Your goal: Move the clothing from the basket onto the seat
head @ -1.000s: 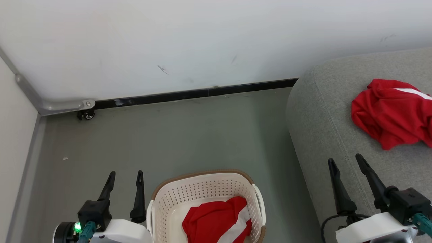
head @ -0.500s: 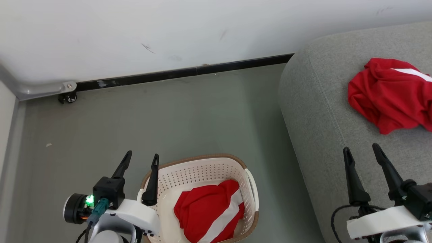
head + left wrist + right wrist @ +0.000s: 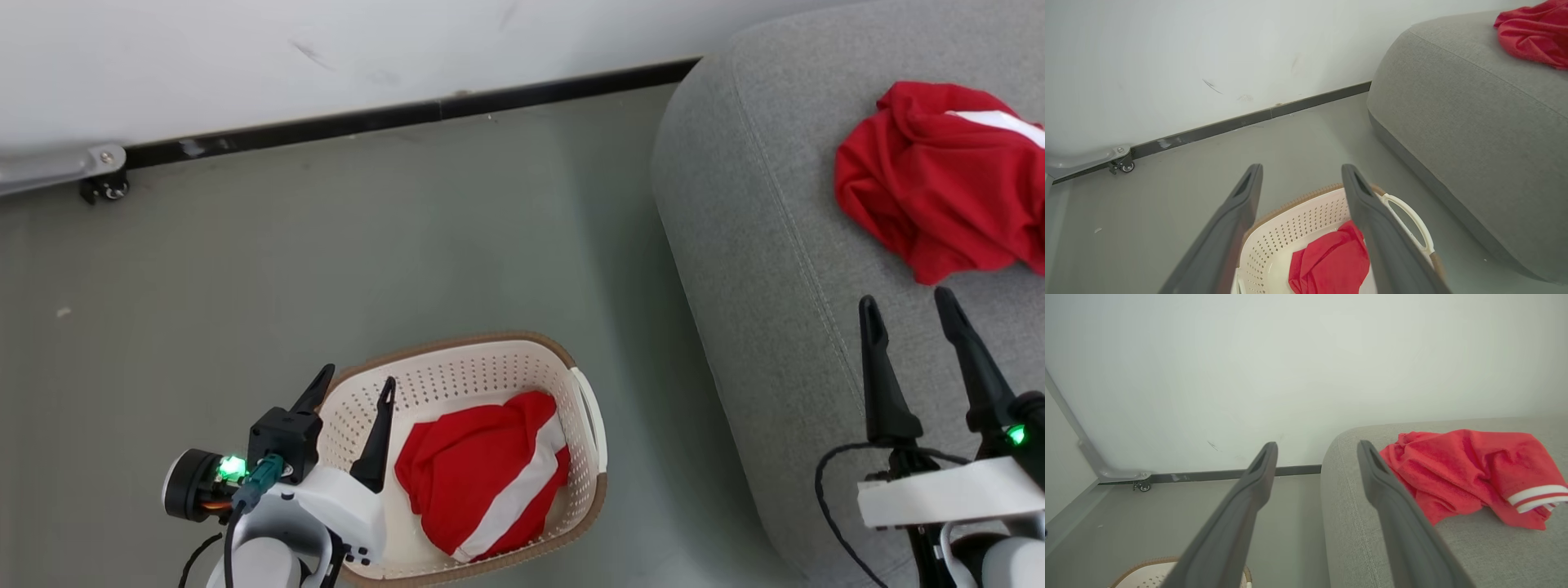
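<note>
A red garment with a white stripe [image 3: 482, 482] lies bunched in the cream perforated basket [image 3: 457, 371] on the floor at the lower middle. My left gripper [image 3: 359, 380] hangs open and empty over the basket's left rim, its fingers [image 3: 1367, 204] framing the cloth [image 3: 1331, 265] in the left wrist view. A second red garment [image 3: 939, 184] lies crumpled on the grey seat [image 3: 759, 245] at the right. Over the seat's near part my right gripper [image 3: 906, 302] stands open and empty, just short of that garment [image 3: 1461, 473].
A white wall with a dark baseboard [image 3: 408, 114] runs along the back. A metal bracket with a small caster [image 3: 102, 184] sits at the far left. Grey floor [image 3: 326, 245] lies between wall, basket and seat.
The camera has tilted down and shifted, so wall and seat slid up the picture. My left gripper has swung right, from beside the basket to over its left rim. The right gripper has shifted and turned a little.
</note>
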{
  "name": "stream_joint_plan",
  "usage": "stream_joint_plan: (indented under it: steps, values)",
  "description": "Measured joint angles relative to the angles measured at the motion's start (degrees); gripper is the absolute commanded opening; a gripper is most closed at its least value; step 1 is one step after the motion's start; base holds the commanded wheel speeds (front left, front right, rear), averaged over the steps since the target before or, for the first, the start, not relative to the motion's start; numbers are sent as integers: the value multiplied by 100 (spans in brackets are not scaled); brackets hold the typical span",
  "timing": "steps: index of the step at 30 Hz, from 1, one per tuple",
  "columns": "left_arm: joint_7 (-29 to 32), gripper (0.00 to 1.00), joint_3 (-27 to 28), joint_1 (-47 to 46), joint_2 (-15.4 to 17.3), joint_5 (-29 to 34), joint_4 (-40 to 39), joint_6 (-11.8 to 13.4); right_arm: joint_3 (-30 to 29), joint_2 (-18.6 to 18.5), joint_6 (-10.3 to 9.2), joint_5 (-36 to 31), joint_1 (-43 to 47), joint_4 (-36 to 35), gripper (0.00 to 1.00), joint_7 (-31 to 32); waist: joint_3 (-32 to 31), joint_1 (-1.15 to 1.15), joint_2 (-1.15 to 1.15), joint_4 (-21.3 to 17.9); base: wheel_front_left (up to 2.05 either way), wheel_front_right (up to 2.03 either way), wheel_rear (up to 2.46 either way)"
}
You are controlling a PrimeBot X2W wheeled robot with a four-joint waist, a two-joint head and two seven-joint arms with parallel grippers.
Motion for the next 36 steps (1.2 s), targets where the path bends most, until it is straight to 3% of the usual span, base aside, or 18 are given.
stream_joint_plan:
  steps: [36]
  values:
    - [105,100,-430,-1111,98,477,1384,-203,75,0,0,304,-1057,38,100,-391,1464,0,0,-528,0,0,0]
